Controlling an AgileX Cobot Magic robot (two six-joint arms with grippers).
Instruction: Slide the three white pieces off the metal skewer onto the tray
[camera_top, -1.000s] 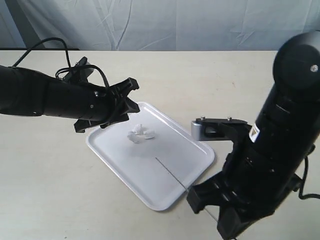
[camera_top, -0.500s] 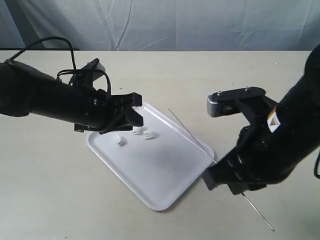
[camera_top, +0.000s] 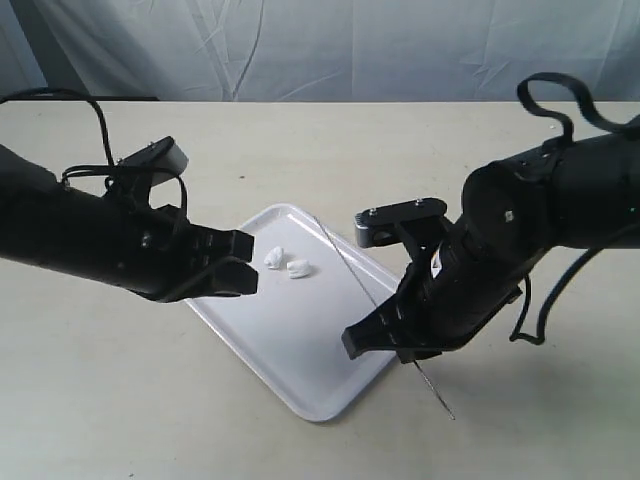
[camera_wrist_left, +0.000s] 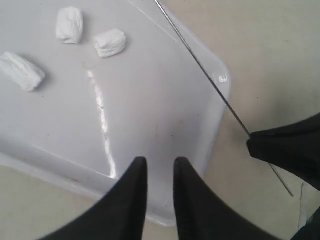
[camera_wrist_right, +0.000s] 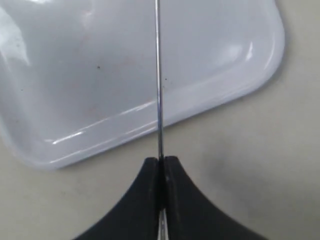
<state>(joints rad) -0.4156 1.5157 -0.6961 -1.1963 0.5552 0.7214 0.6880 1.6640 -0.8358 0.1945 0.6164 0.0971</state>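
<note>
White plastic tray (camera_top: 300, 350) sits cornerwise on the beige table (camera_top: 400, 150).

Pieces: you have the three white pieces (camera_wrist_left: 110, 43) lying loose on the tray floor near its far end, none of them on the rod. In the left wrist view two lie close together and the third lies a little apart. Your exterior view shows only two of them (camera_top: 298, 268), just beside the left arm.

Skewer: the metal skewer (camera_top: 355, 272) is bare and runs slantwise along the tray's right-hand edge. Its far tip is over the far corner, and its near end sticks out past the right arm above the table. You cannot tell whether it touches the rim.

Right pincer (camera_wrist_right: 161, 162): pressed together on the metal skewer, pinching it just outside the tray's edge. The rod comes straight out from between the tips across the tray.

Left pincer (camera_wrist_left: 159, 165): fingers slightly parted with a narrow gap, nothing between them. It hangs over the tray's near edge, pointing toward the pieces and well apart from them.
</note>
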